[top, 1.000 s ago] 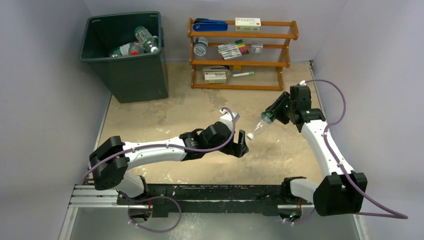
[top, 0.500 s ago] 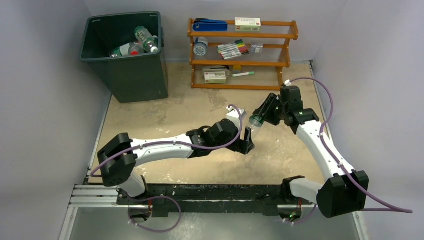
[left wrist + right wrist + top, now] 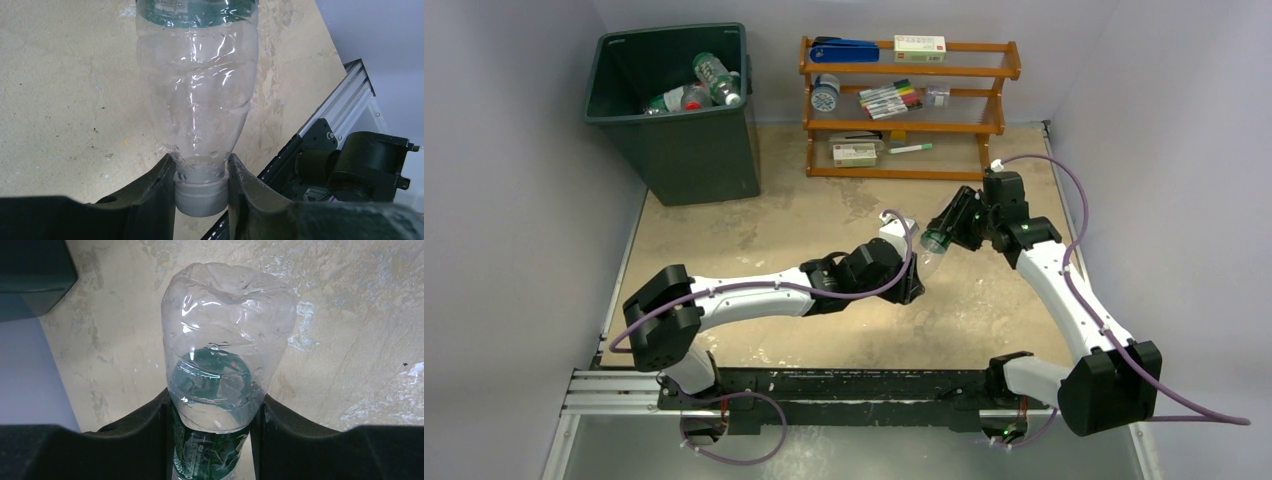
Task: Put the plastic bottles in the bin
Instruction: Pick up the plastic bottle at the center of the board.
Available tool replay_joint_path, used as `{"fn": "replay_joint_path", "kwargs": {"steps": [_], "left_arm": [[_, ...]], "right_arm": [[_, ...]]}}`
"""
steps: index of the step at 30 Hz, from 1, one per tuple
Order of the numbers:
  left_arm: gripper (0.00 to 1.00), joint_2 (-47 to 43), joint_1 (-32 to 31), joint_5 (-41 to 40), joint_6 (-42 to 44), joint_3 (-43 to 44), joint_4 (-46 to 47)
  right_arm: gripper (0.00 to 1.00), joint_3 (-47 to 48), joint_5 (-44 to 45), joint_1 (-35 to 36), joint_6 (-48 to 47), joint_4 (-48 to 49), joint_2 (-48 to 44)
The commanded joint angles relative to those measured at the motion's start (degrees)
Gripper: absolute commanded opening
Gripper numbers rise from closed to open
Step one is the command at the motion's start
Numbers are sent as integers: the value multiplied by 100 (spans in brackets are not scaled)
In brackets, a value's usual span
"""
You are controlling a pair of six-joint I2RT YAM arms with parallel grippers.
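A clear plastic bottle with a green label hangs above the table's middle, held at both ends. My left gripper is shut on its grey-white cap; the neck sits between the two fingers, and the body points away. My right gripper is starting to let go of the labelled part of the same bottle, whose base faces the table. The dark green bin stands at the far left with several bottles inside.
An orange wooden rack with markers, small boxes and a stapler stands at the back, right of the bin. A black rail runs along the near edge. Walls close in on the left and right.
The right arm carried the bottle leftward toward the left gripper. The left gripper reached forward around the cap and went from open to shut on it.
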Motion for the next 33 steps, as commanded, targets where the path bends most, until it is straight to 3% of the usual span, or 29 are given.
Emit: {"fn": "replay_joint_path", "kwargs": {"steps": [1,5,6,14,23,33], "left_arm": [[0,-6,-35,20,131,300,149],[0,-111,-28,-96,268,420,-53],[0,-141,-27,-133,316,461,-125],[0,-416,383,-200,570,788,-799],[0,-1149,1571,100,987,1241,-1667],[0,-1332,2864,304,1290,2381,-2492]], "right_arm": [[58,51,-194,49,-53,240,-125],[95,180,-224,49,-146,181,-236],[99,245,-207,49,-182,135,-248],[100,818,5,49,-301,-383,-585],[100,1145,467,49,-100,-746,-1758],[100,675,558,49,-41,-676,-2029]]}}
